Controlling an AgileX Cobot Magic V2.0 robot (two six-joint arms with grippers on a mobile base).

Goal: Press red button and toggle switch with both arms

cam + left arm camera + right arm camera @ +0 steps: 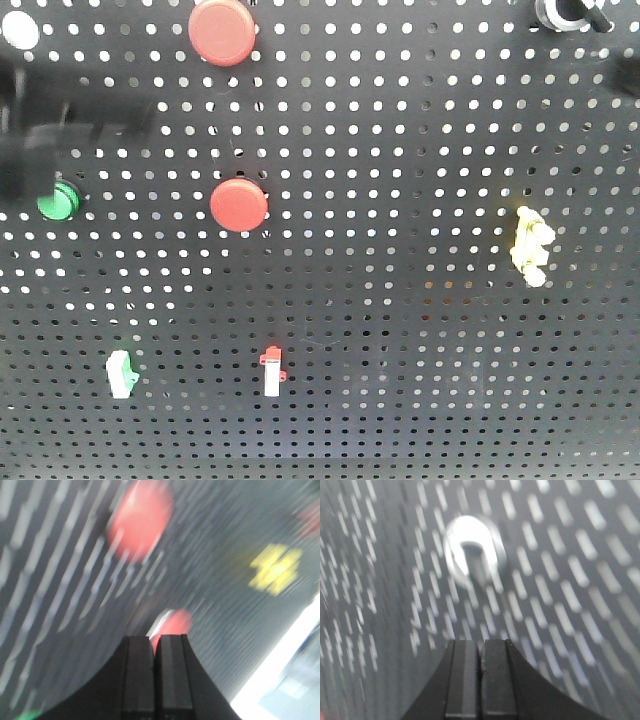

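**Black perforated panel (400,330) with mounted controls.** The round, flat-domed red push button (222,30) sits at the top, left of centre, above a smaller red button (238,204). The black-levered toggle switch (565,12) in its silver ring is at the top right edge. The blurred left arm (35,150) is just beside the green round button (57,200). The jaws of the left arm and right arm (470,680) are pressed together, holding nothing. The right pair points at the toggle switch, short of it.
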